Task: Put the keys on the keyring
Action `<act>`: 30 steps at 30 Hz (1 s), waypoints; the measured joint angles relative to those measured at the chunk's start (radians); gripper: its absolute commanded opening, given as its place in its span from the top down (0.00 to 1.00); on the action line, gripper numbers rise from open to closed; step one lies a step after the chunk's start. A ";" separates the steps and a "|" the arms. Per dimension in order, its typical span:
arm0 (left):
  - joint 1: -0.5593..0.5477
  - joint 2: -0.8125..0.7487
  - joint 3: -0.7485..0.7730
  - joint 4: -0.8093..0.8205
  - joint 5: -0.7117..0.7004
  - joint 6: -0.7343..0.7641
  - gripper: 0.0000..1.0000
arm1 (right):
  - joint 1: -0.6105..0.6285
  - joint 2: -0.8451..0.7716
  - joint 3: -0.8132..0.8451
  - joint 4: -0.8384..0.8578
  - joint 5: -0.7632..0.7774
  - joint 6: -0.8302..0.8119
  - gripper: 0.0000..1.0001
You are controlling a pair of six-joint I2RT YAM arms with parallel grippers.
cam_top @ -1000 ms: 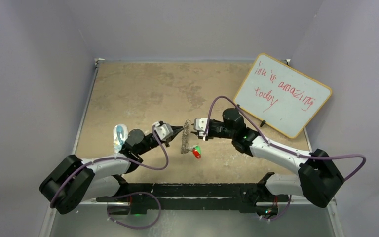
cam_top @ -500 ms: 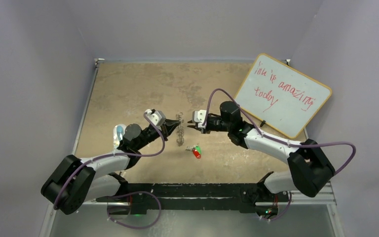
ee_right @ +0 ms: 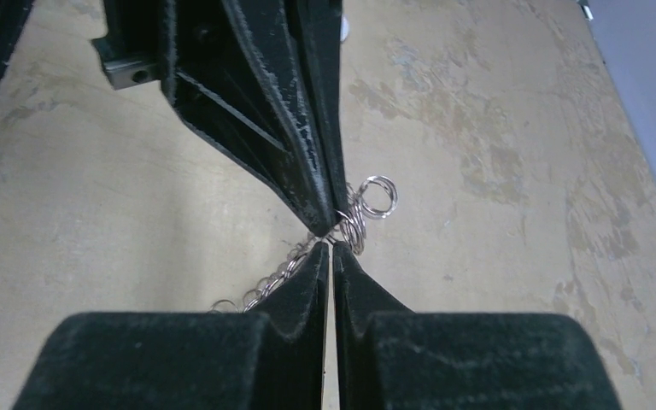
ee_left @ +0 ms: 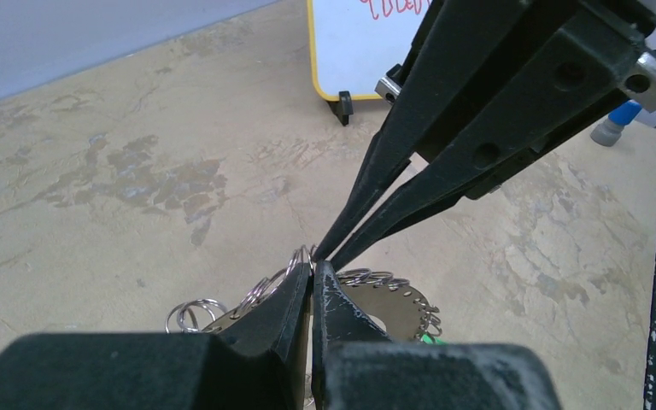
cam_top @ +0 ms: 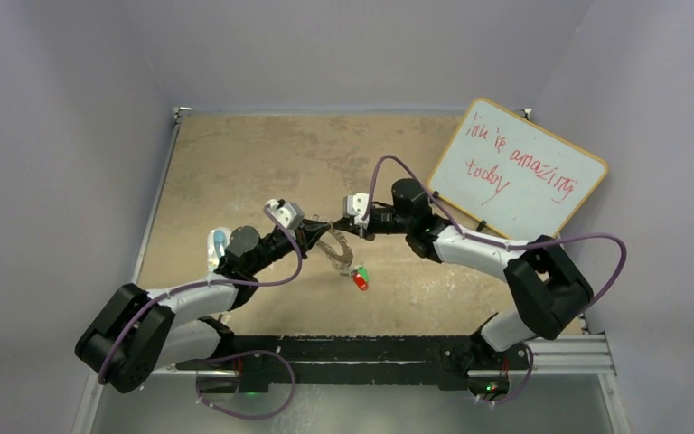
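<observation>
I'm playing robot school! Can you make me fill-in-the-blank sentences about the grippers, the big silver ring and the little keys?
The left gripper has its jaws ___ on the large flat silvery metal keyring.
The two tiny silver keys lie on the tan table; one plastic head is green, the other ___.
The yellow-framed whiteboard stands on the robot's ___ side.
Missing words: shut, red, right.

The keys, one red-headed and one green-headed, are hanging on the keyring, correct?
Not hanging. The keys lie on the table beside the keyring, one red-headed and one green-headed; the top external view shows it.
</observation>
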 measured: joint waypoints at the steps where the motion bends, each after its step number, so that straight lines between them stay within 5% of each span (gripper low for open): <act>1: 0.000 0.000 0.000 0.000 0.001 0.001 1.00 | 0.000 0.008 0.003 0.006 0.006 0.006 0.94; 7: 0.001 -0.005 0.002 -0.008 0.001 0.003 1.00 | 0.000 0.052 0.011 0.040 0.069 0.021 0.93; 15: 0.010 -0.034 0.003 -0.041 -0.049 -0.010 1.00 | -0.007 0.040 -0.002 0.152 0.112 0.071 0.67; 22: 0.064 -0.079 0.002 -0.058 -0.112 -0.055 1.00 | -0.013 -0.035 -0.078 0.257 0.185 0.140 0.30; 30: 0.120 -0.183 0.002 -0.104 -0.157 -0.063 1.00 | -0.014 -0.074 -0.053 0.174 0.399 0.301 0.22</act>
